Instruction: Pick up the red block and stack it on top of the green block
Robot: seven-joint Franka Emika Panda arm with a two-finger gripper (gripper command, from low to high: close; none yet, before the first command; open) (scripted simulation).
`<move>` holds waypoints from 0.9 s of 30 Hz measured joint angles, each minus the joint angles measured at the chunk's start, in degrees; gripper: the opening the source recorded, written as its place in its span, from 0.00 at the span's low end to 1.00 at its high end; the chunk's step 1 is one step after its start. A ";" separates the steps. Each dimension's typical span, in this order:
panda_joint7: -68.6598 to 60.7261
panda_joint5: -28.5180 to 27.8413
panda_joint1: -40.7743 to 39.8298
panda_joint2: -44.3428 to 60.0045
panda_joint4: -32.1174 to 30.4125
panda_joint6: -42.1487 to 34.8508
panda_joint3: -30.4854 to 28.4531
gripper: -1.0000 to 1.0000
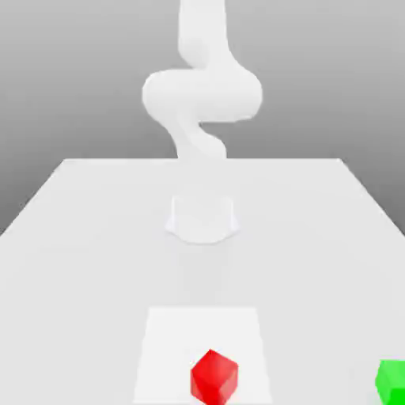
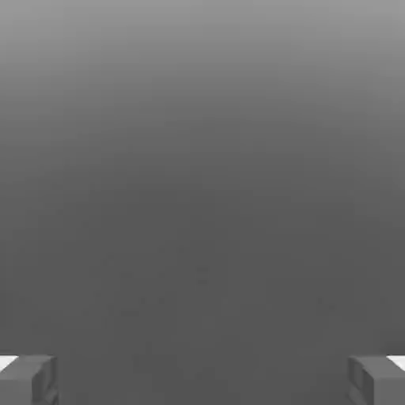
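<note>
Two cubes wait on the near part of your white surface [image 1: 95,237]: the red block [image 1: 213,376] sits on a paler square patch [image 1: 202,332], turned so a corner faces the exterior camera, and the green block [image 1: 391,380] lies well apart toward the exterior view's right, cut by the frame's edge. Neither is touched. Your Panda arm [image 1: 202,95] rises folded behind them, its base [image 1: 202,219] mid-surface. In the hand view, the fingers [image 2: 28,380] stand spread as wide as they go, gripping nothing, with only grey backdrop between them.

Your step in hand, by the look of it, is the approach. You will likely want to bring the hand over the red block, rotate the wrist so the fingers meet two flat faces rather than corners, and descend squarely; the cube seems clearly narrower than the opening, so there is room to spare.

Room is generous between base and blocks, with nothing in the way. The surface's near edge is out of view, beyond both cubes.
</note>
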 joint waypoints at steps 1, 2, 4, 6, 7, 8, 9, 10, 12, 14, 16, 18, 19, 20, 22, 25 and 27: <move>1.78 -0.52 -0.85 2.26 -0.35 0.80 0.88 0.50; 3.48 -1.01 -1.67 4.43 -0.69 1.57 1.73 0.50; 6.84 -2.03 -3.17 8.67 -1.34 3.07 3.28 0.50; 10.26 -3.16 -4.39 12.86 -1.98 4.54 4.57 0.50; 11.96 -3.74 -4.97 14.96 -2.30 5.27 5.18 0.50; 13.65 -4.29 -5.55 17.06 -2.62 6.00 5.78 0.50; 15.34 -4.83 -6.08 19.15 -2.94 6.73 6.32 0.50; 17.07 -5.47 -6.30 21.26 -3.26 7.46 6.57 0.50; 20.43 -6.53 -7.06 25.45 -3.90 8.91 7.33 0.50; 23.66 -7.45 -7.48 29.62 -4.54 10.37 7.74 0.50; 26.72 -8.09 -7.43 33.75 -5.18 11.84 7.70 0.50; 29.52 -8.38 -7.53 37.82 -5.84 13.38 7.76 0.50; 30.79 -8.33 -7.53 39.83 -6.18 14.16 7.76 0.50; 31.95 -8.14 -7.51 41.82 -6.52 14.95 7.74 0.50; 33.96 -7.32 -7.26 45.72 -7.22 16.57 7.79 0.50; 36.10 -4.91 -7.09 51.38 -8.28 19.05 8.19 0.50; 37.32 -5.26 -6.66 55.36 -8.08 21.86 7.70 0.50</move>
